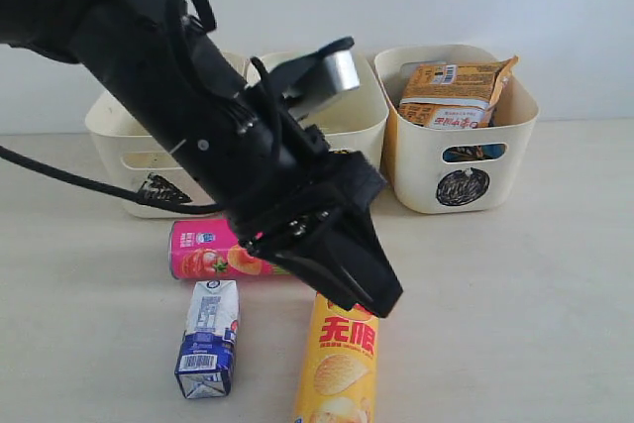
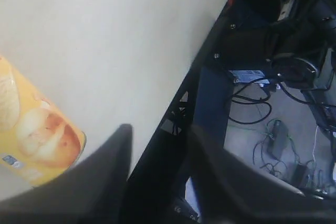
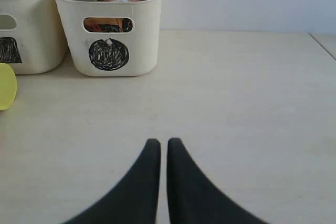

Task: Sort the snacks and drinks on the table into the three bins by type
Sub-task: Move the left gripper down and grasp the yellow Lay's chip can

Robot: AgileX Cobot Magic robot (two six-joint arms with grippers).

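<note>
Yellow-orange chip tube [image 1: 337, 369] lies flat, chip-printed, by the spread left tool [image 2: 160, 135]; right tool [image 3: 163, 143] pressed together.

The bin [image 1: 517, 146] is cream with a black scribbled circle; the bag [image 1: 451, 94] inside is orange. The chip tube [image 1: 210, 250] is pink, the taller tube [image 1: 337, 364] yellow-orange with red lettering, the carton [image 1: 208, 339] white and blue with a barcode, the bench [image 1: 515, 294] pale beige

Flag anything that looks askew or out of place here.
Two chip tubes lie on their sides on the table: the pink tube and the yellow tube. The orange bag sits tilted, poking above the circle bin.
</note>
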